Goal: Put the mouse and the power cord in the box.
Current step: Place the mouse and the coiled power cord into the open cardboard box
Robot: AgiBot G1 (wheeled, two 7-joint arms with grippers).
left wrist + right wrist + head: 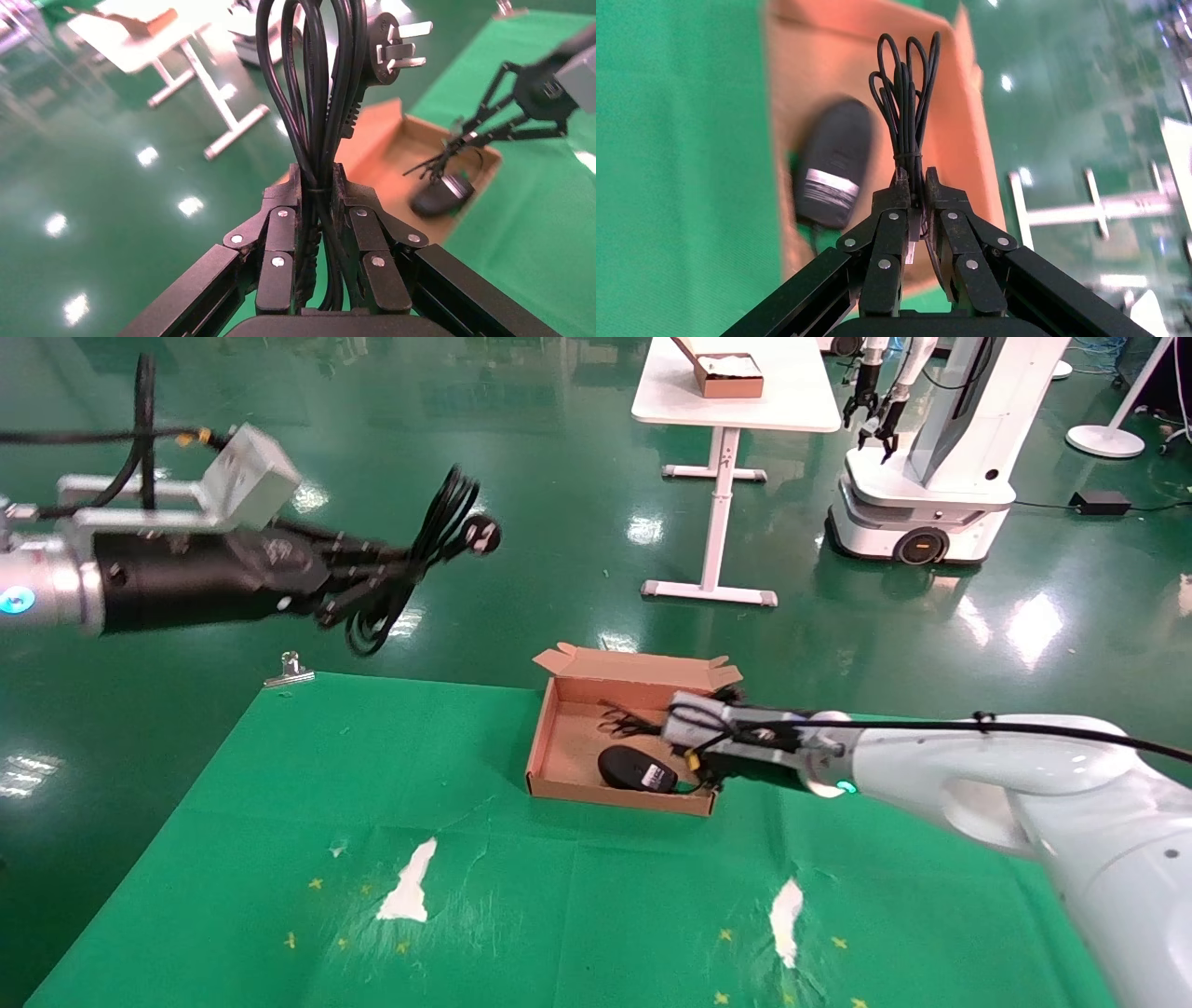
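Left end effector (pixel 372 581) clenched on power cord (pixel 438 537), held in air, well apart from box (pixel 559 728), beyond table (pixel 279 822) far edge. Right end effector (pixel 652 721) over box, pinching bundled thin cable (pixel 905 98) of mouse (pixel 636 770). Mouse body lies on box floor, near front wall.

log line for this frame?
left gripper: shut on power cord, raised off-table | right gripper: shut on mouse cable, over box | mouse: in box
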